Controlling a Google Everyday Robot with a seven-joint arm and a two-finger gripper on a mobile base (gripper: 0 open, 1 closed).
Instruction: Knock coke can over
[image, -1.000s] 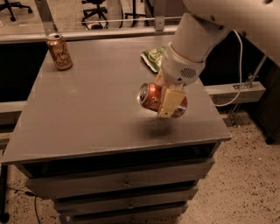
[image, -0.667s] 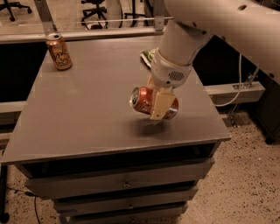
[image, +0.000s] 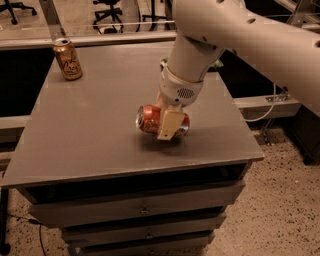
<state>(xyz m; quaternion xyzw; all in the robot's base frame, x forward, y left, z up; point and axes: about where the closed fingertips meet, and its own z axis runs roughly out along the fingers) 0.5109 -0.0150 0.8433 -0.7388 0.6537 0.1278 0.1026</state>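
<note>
The coke can, red-orange with a silver top, is turned on its side, its top facing left, just above the grey table near the front middle. My gripper is opening around the coke can, with a tan finger across the can's front. The white arm reaches down to it from the upper right. A shadow lies on the table right under the can.
A tan-gold can with dark script stands upright at the table's back left corner. A green bag peeks out behind the arm at the back. Drawers sit under the tabletop. Office chairs stand behind the table.
The arm has carried the coke can leftward and a little lower toward the table. The can stays on its side in the gripper.
</note>
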